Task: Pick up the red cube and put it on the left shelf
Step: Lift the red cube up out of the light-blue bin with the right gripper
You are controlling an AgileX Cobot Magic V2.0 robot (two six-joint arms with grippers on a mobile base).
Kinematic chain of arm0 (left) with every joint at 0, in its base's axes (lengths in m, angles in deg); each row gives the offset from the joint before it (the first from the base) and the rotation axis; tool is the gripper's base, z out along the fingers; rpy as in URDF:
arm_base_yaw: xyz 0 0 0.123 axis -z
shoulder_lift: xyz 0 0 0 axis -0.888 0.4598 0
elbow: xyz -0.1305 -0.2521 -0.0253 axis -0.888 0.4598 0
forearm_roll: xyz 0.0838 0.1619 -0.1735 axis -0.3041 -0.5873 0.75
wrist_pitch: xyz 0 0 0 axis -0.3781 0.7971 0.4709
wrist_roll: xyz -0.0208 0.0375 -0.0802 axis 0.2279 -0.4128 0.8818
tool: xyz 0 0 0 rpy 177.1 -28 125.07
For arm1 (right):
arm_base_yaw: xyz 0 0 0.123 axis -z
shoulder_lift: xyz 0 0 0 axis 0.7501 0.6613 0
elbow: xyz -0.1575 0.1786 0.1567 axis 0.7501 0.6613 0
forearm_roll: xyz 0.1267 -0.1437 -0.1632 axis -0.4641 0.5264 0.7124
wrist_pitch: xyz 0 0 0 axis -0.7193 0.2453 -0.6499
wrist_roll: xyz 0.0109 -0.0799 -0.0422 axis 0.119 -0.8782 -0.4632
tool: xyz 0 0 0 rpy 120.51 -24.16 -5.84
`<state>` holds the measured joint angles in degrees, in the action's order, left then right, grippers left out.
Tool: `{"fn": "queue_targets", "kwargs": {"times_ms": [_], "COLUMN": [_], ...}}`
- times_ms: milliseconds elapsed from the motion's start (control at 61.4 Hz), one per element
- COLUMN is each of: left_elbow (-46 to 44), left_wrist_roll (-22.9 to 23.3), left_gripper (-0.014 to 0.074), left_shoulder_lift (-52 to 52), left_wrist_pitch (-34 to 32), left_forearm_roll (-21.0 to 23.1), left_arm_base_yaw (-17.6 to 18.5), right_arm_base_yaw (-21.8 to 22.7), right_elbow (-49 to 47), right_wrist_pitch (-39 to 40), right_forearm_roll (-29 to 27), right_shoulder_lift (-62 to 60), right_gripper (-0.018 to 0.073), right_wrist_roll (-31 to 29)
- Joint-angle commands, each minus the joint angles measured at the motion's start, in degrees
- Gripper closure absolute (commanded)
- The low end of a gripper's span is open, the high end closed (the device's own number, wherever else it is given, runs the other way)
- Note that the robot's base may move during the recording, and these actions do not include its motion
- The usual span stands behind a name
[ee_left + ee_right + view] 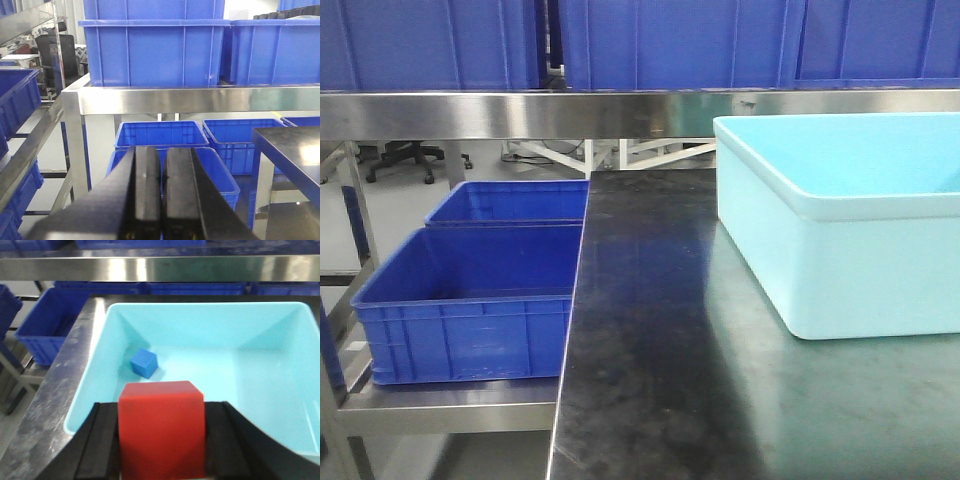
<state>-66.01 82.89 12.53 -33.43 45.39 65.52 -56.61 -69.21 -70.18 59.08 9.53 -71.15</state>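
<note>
In the right wrist view the red cube [161,430] fills the space between the black fingers of my right gripper [161,409], which is shut on it. It hangs over the near edge of a light cyan tub [95,370]. The left shelf shows as a stainless-steel rack with a brushed front rail [520,112] and upright post [72,145]; its rail also crosses the top of the right wrist view [150,267]. My left gripper [162,150] is shut with nothing between its pads and points at the rack. Neither gripper shows in the front view.
A small blue cube [144,363] lies in the cyan tub [840,270], which stands on the black-topped table [650,330]. Blue crates sit on the rack's lower tier [470,300] and upper tier [150,50]. An office chair [415,155] stands beyond.
</note>
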Motion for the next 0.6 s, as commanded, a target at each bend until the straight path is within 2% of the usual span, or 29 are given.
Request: {"fn": "queue_targets", "kwargs": {"times_ms": [0,81,587], "left_elbow": [1.4,1.4,1.4], "left_wrist_roll": [0.0,0.0,0.0], "left_gripper": [0.0495,0.0495,0.0495], "left_shoulder_lift": [-0.9,-0.9,-0.9], "left_wrist_pitch": [-4.7,-4.7,-4.7], "left_forearm_roll": [0.0,0.0,0.0], "left_arm_base_yaw": [0.0,0.0,0.0], "right_arm_base_yaw": [-1.7,-2.8,-2.8], "right_elbow": [-1.5,-1.5,-1.5], "right_wrist_pitch": [5.0,5.2,3.1], "right_forearm_roll": [-0.8,-0.8,-0.8], "right_shoulder_lift": [0.1,0.1,0.1], "right_gripper": [0.0531,0.0531,0.0531], "right_wrist_roll": [-1.1,-1.1,-1.1]}}
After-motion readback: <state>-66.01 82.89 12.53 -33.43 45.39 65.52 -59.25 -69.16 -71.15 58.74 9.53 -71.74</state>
